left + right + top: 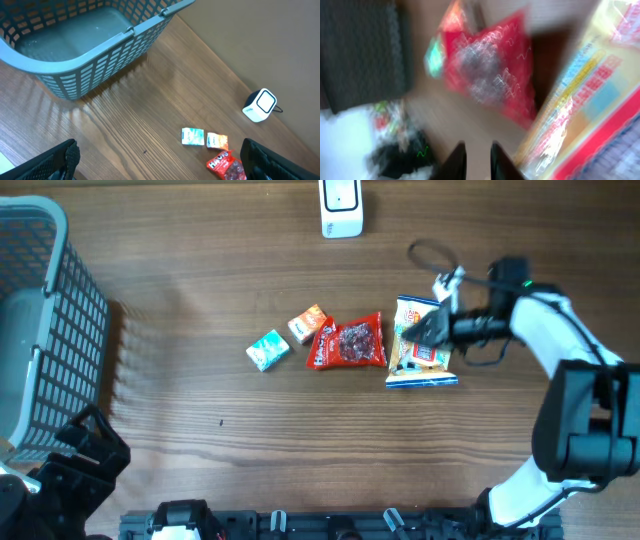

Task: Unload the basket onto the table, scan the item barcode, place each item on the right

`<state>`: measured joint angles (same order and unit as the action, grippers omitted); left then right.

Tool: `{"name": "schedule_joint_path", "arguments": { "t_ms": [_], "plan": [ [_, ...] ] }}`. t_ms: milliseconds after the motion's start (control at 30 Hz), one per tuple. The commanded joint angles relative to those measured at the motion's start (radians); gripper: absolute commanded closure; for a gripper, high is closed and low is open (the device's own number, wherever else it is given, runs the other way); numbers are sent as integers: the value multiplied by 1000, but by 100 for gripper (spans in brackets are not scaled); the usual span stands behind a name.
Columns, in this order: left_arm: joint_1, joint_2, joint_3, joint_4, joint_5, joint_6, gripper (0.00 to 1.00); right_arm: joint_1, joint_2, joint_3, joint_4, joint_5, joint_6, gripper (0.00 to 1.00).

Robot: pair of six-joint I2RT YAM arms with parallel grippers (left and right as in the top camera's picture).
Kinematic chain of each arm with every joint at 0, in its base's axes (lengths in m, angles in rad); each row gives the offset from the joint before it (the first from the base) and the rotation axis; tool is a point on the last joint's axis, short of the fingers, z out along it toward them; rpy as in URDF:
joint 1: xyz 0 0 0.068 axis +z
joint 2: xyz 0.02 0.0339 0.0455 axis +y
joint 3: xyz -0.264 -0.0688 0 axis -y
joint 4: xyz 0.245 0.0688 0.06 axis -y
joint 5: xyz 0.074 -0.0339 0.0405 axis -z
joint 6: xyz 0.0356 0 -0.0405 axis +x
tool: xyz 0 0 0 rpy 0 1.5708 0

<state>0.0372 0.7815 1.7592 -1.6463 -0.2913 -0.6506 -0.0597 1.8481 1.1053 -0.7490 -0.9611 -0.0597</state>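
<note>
Seeing the yellow snack bag [428, 365] lying flat on the counter [200, 270], right of centre, with the red candy bag [350, 342] just beside it on its left. Finding the right fingers [428, 328] hanging over the snack bag's upper left part. Not being able to tell, through the heavy blur of the right wrist view, whether gripping the bag, touching it or standing apart from it, though the gap between the fingers is narrow. Noting the orange box [307, 323] sitting just beside the red candy bag's upper left corner, and the teal box [267, 350] sitting just beside that, lower left. Spotting the white scanner [340, 208] standing at the counter's far edge, well apart from both bags. Holding the left fingers [57, 160] spread wide with nothing between them, high over the near left corner, next to the grey basket [80, 330].
</note>
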Motion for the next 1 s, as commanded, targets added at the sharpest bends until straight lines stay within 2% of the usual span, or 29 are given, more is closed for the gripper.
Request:
{"name": "schedule_joint_path", "arguments": {
  "t_ms": [0,133,233,300,367,400,467,600,633,667,700,900,967],
  "plan": [
    [7,-2,1,2,-13,-12,0,-7,69,-177,209,137,251,82],
    [7,-2,1,2,-13,-12,0,-7,102,-212,190,130,244,85],
    [7,-2,1,2,-13,-12,0,-7,19,-105,-14,127,153,84],
    [7,-2,1,2,-13,-12,0,-7,-62,8,-204,127,62,75],
    [7,-2,1,2,-13,-12,0,-7,-123,42,-294,145,6,58],
    [7,-2,1,2,-13,-13,0,-7,-130,35,-320,183,11,59],
    [7,-2,1,2,-13,-12,0,-7,-123,-48,-293,235,51,66],
    [7,-2,1,2,-13,-12,0,-24,-122,-310,32,383,369,68],
    [7,-2,1,2,-13,-12,0,-50,-122,-355,58,401,404,74],
    [7,-2,1,2,-13,-12,0,-84,-122,-372,52,428,403,90],
    [7,-2,1,2,-13,-12,0,-99,-126,-369,21,453,399,94],
    [7,-2,1,2,-13,-12,0,-105,-262,-194,-245,533,351,90],
    [7,-2,1,2,-13,-13,0,-105,-366,-133,-285,621,377,82]
  ]
}}
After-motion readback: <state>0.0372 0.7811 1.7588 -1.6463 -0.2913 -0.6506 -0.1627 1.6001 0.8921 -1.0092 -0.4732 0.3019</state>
